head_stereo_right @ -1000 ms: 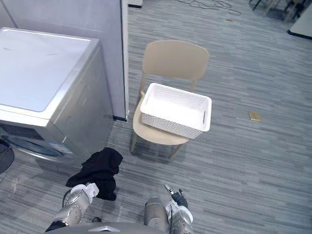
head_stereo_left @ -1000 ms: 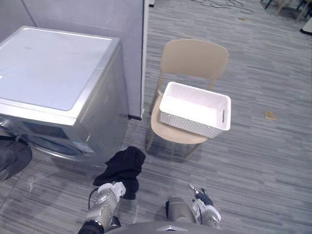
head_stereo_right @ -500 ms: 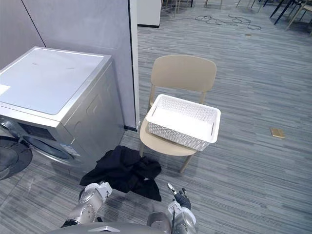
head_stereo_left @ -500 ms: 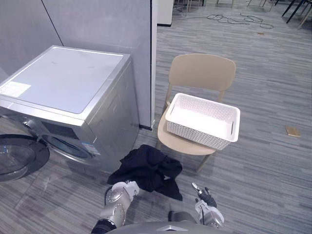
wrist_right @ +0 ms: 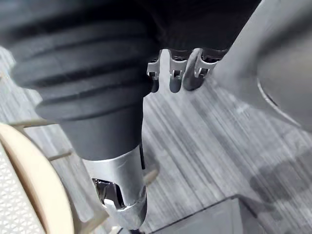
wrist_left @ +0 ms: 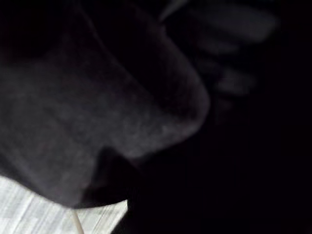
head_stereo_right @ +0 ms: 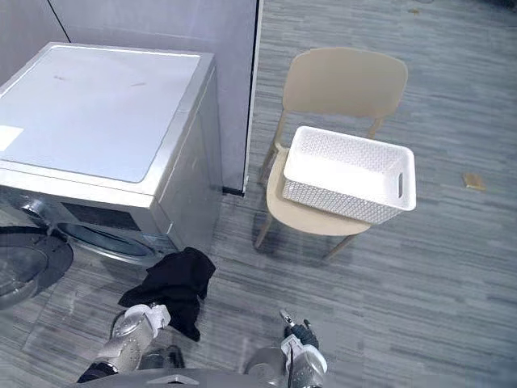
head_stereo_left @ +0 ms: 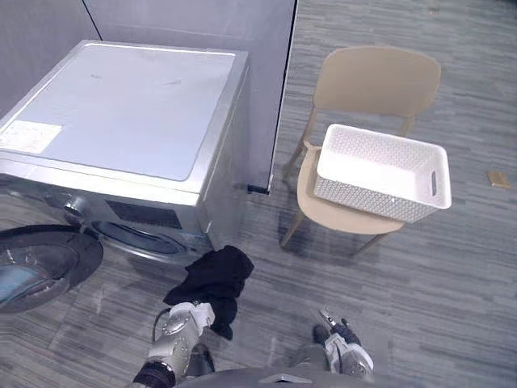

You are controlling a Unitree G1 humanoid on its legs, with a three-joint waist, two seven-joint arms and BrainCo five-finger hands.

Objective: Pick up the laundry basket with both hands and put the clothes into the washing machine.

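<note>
The black clothes [head_stereo_left: 214,276] hang bunched just above the floor in front of the washing machine [head_stereo_left: 121,121], and my left hand [head_stereo_left: 184,318] is shut on their lower edge. In the left wrist view the dark cloth [wrist_left: 97,112] lies right over the hand. The white laundry basket [head_stereo_left: 363,194] stands with nothing in it on the beige chair [head_stereo_left: 376,77] to the right. The machine's round door [head_stereo_left: 40,263] is swung open at the lower left, beside the drum opening [head_stereo_left: 133,234]. My right hand [head_stereo_left: 343,346] hangs low, its fingers [wrist_right: 175,73] spread open, holding nothing.
A grey partition wall [head_stereo_left: 242,16] rises behind the machine, next to the chair. A small tan thing [head_stereo_left: 497,178] lies on the grey striped floor at the far right. Open floor stretches between the machine's front and the chair.
The camera has moved, so the whole picture shifted. The black clothes, spread wide half a second ago, are bunched narrow again at my left hand. The right hand stays low.
</note>
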